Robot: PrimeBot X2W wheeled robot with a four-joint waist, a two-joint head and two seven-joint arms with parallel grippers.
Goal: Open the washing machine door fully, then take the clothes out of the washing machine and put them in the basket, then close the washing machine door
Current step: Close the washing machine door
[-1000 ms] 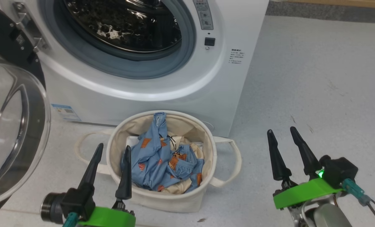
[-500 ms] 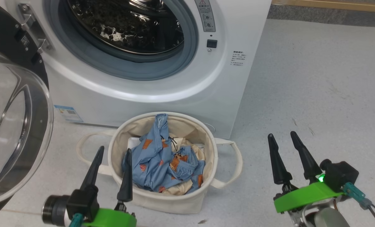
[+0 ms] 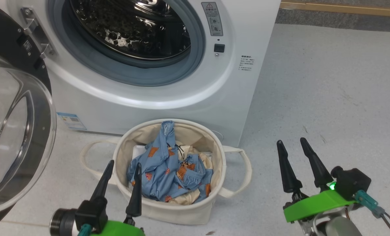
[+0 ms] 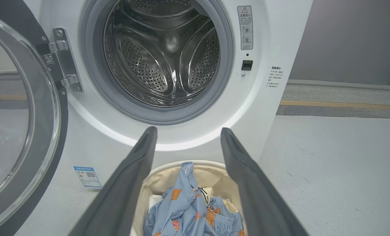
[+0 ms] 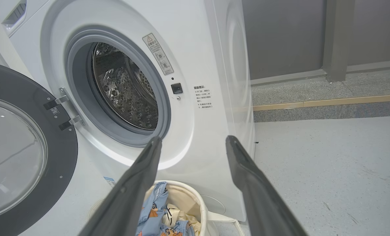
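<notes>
A pale grey speckled floor (image 3: 329, 82) lay smooth, marked by a few faint dark scuffs (image 3: 305, 129). A small brown scrap (image 3: 210, 233) lay on it. Farther back, a thin tan strip (image 3: 342, 8) ran through a darker, rough grey band (image 3: 312, 19) below a plain grey wall (image 4: 352, 39) with an upright grey post (image 5: 337, 39).

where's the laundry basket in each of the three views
Head view: basket lower centre, on the floor in front of the washing machine.
Left wrist view: basket bottom centre, between the two dark fingers.
Right wrist view: basket bottom edge, left of centre, partly behind one finger.
Shared landmark: text sticker right of the drum opening.
</notes>
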